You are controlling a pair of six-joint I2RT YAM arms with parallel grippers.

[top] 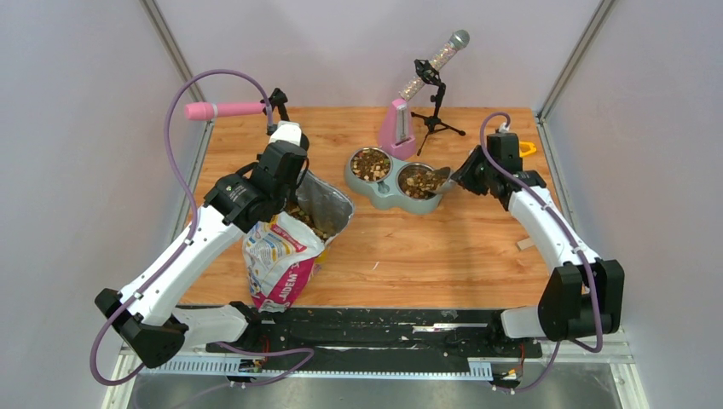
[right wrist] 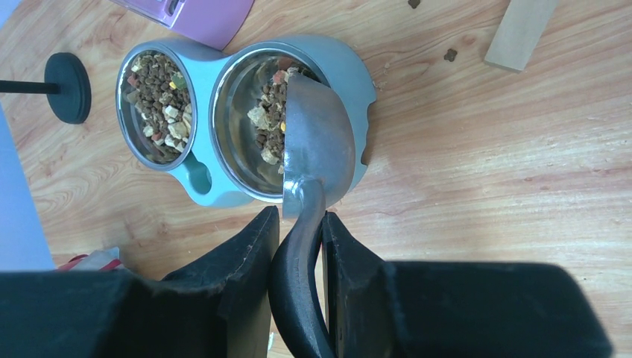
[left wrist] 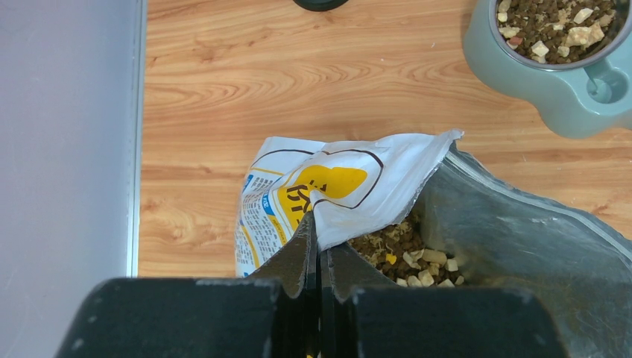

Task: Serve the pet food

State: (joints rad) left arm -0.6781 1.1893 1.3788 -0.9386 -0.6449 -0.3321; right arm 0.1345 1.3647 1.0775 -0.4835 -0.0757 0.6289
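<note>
The pet food [left wrist: 406,250] lies in a heap inside the open printed bag [top: 281,256], whose silver lining gapes toward the feeder. My left gripper [left wrist: 319,224] is shut on the bag's white rim [left wrist: 350,216], holding the mouth open. A teal double feeder [top: 381,189] holds two steel bowls, and both carry pet food [right wrist: 156,89]. My right gripper [right wrist: 300,224] is shut on the black handle of a metal scoop [right wrist: 317,142]. The scoop is turned on edge over the right-hand bowl [top: 418,181], with kibble [right wrist: 268,119] beside it.
A pink metronome [top: 396,128] and a small black tripod holding a microphone with a glittery handle stand behind the feeder. A pink-handled tool [top: 223,110] sits at the back left. A small wood block [top: 524,244] and stray kibble [right wrist: 450,54] lie on the right.
</note>
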